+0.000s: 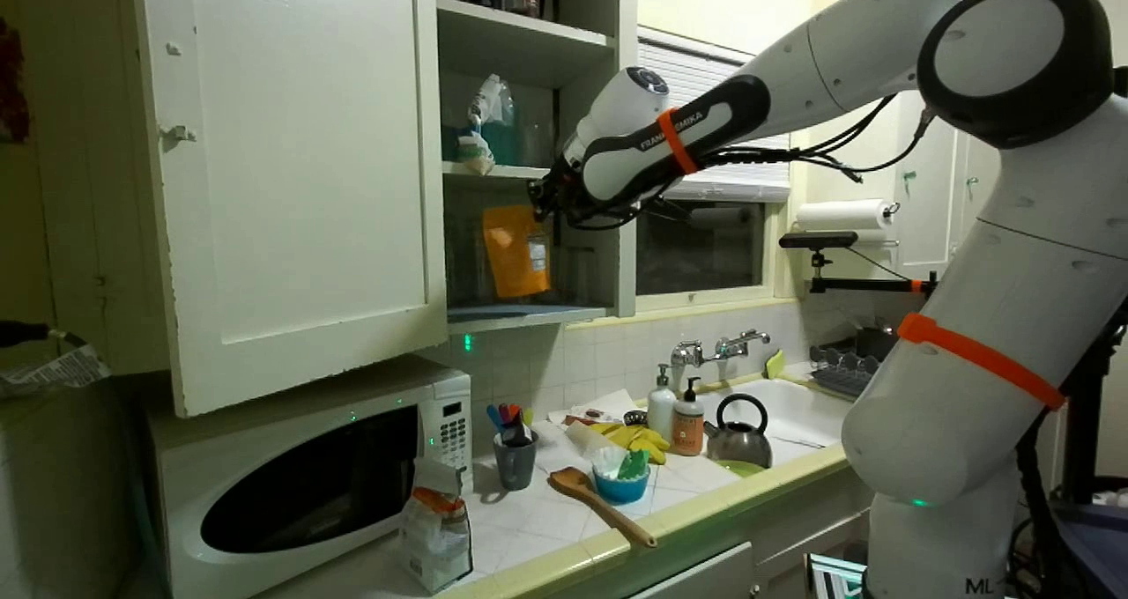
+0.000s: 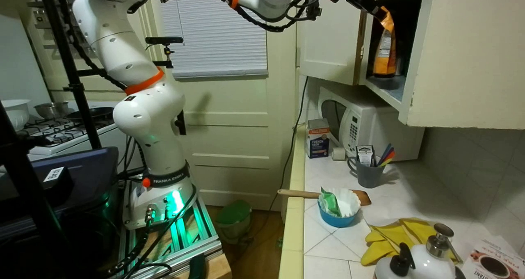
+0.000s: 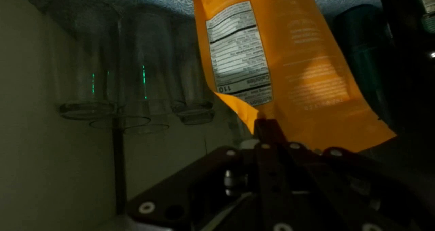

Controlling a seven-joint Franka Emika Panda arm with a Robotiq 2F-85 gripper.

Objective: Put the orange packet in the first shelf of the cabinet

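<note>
Roughly upright: one flat, rectangular orange packet [image 1: 515,254], slightly tilted long axis running below the black two-fingered claw [image 3: 269,124], which pinches its top edge. Beneath: lowest white, blue-lined board shelf [image 1: 529,319], contact with base uncertain, inside tall white panelled-door cabinet [image 1: 627,255]. Likely next: base settled, then release.

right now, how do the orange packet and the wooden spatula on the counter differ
The orange packet is roughly upright in the cabinet, pinched near a top corner by the tool; the wooden spatula lies ungripped on the counter. The packet is broad, bright orange and printed; the spatula is brown, with a long thin handle. Both have warm colours.
</note>
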